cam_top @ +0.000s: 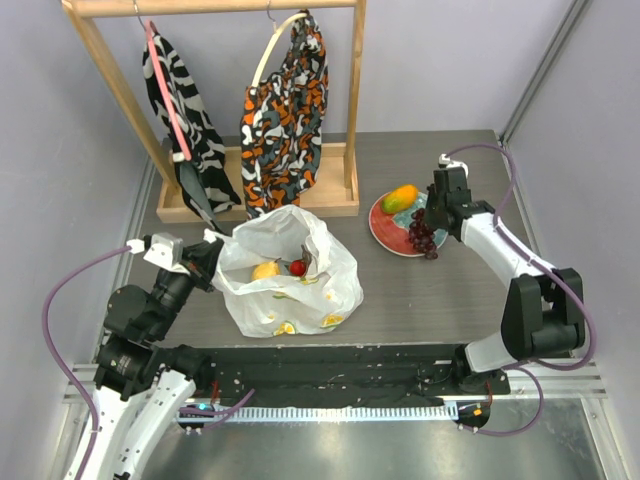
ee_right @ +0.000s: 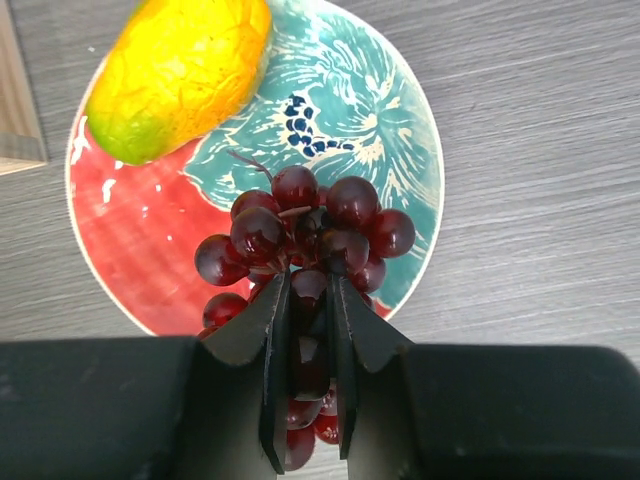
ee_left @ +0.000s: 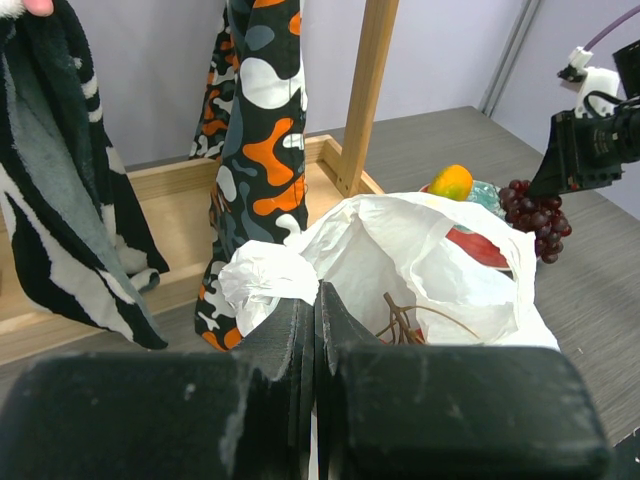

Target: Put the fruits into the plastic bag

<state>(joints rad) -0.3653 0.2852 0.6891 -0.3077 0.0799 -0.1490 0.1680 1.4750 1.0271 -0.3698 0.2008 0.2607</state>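
The left tool [ee_left: 315,297] pinches the thin, crinkly rim of the plastic bag [ee_left: 430,250], which would likely sag if released. The lemon [cam_top: 265,270] and red berries [cam_top: 298,267] lie inside. Right of the bag, the right tool [ee_right: 305,295] clamps the light, knobbly grape bunch [ee_right: 310,225] over the plate [ee_right: 400,130], with the mango [ee_right: 185,70] alongside. Behind the bag an orange-black cloth [cam_top: 285,110] hangs, seemingly off the path.

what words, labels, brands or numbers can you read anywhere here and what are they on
No text can be read in any view.
plastic bag: only printed citrus slices and leaves, no words.
plate: painted swirls and blue dots, no lettering.
zebra-striped cloth and orange-black cloth: patterns only.
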